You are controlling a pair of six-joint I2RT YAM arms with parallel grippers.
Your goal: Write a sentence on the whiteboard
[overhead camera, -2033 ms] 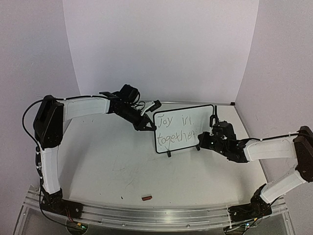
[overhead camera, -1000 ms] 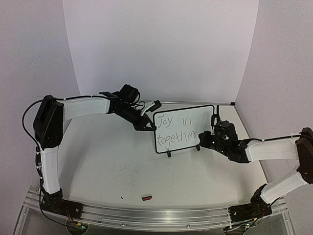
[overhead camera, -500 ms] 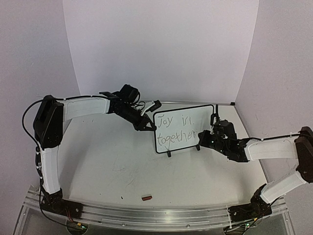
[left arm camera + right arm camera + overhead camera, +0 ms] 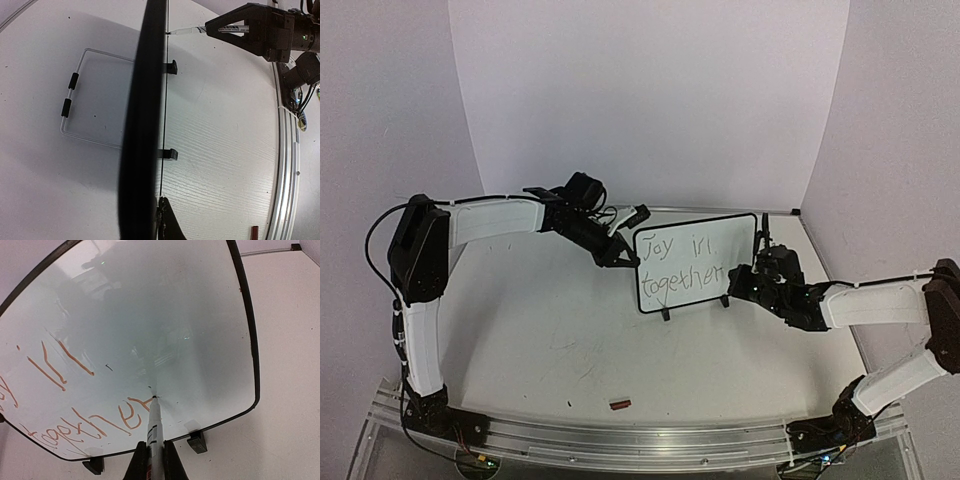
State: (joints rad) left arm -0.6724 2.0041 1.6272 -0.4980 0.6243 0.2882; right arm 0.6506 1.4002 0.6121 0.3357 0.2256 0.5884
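Steadying the whiteboard [image 4: 715, 245] upright, right of centre on the table [image 4: 540, 330], with our left claw [image 4: 623, 257] clenched on its left edge, we press the marker [image 4: 155, 425], grasped by our right claw [image 4: 152, 462], at the sentence's [image 4: 680, 275] end.

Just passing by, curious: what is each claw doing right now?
Left gripper: closed on the whiteboard edge.
Right gripper: closed on a marker, tip at the whiteboard.

Robot lab cell — plain white backdrop [image 4: 650, 100], scuffed white tabletop [image 4: 540, 330], aluminium mounting rail [image 4: 620, 437] at near edge
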